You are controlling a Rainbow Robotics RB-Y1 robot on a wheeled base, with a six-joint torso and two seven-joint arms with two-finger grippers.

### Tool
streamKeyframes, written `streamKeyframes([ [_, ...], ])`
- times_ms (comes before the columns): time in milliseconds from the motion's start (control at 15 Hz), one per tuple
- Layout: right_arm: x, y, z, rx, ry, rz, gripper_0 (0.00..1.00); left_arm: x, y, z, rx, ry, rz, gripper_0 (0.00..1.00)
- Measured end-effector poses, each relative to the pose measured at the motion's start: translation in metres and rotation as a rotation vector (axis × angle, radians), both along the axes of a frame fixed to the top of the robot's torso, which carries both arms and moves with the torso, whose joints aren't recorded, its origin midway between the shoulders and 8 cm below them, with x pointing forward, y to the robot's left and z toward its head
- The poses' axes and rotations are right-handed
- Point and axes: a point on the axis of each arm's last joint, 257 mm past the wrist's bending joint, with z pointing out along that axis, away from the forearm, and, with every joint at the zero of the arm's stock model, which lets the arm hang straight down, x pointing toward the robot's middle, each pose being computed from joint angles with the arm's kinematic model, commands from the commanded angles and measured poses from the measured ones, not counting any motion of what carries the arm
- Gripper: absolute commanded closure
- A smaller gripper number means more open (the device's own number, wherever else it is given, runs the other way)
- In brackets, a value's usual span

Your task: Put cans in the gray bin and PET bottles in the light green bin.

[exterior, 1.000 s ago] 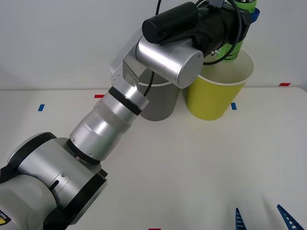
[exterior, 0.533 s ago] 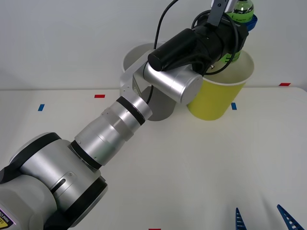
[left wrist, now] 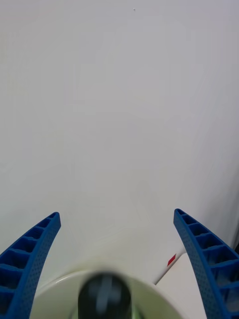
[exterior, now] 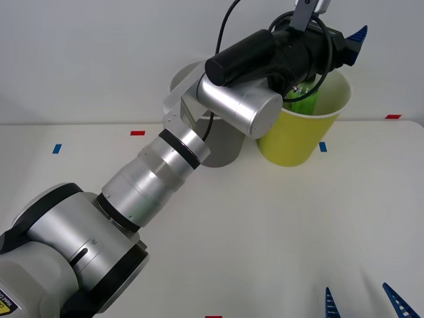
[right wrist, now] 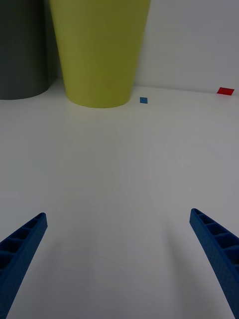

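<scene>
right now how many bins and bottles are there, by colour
gray bin: 1
light green bin: 1
PET bottle with green label, dropping into the light green bin: 1
total: 3

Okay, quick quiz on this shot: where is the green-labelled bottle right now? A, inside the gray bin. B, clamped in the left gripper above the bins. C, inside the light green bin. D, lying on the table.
C: the PET bottle shows green inside the light green bin, below the left gripper, whose fingers are spread open.
</scene>
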Motion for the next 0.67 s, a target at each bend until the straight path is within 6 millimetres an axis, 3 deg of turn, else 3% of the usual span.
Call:
streamKeyframes([
  [133, 0.0, 0.0, 0.0, 0.0, 0.0, 0.0, 0.0, -0.02, -0.003, 0.009, 0.07, 0.052, -0.026, 0.0],
  [267, 0.0, 0.0, 0.0, 0.0, 0.0, 0.0, 0.0, -0.043, -0.001, 0.034, 0.097, 0.051, -0.052, 0.0],
  [400, 0.0, 0.0, 0.0, 0.0, 0.0, 0.0, 0.0, -0.057, 0.004, 0.046, 0.12, 0.056, -0.063, 0.0],
  [667, 0.0, 0.0, 0.0, 0.0, 0.0, 0.0, 0.0, -0.084, 0.03, 0.068, 0.178, 0.065, -0.065, 0.0],
])
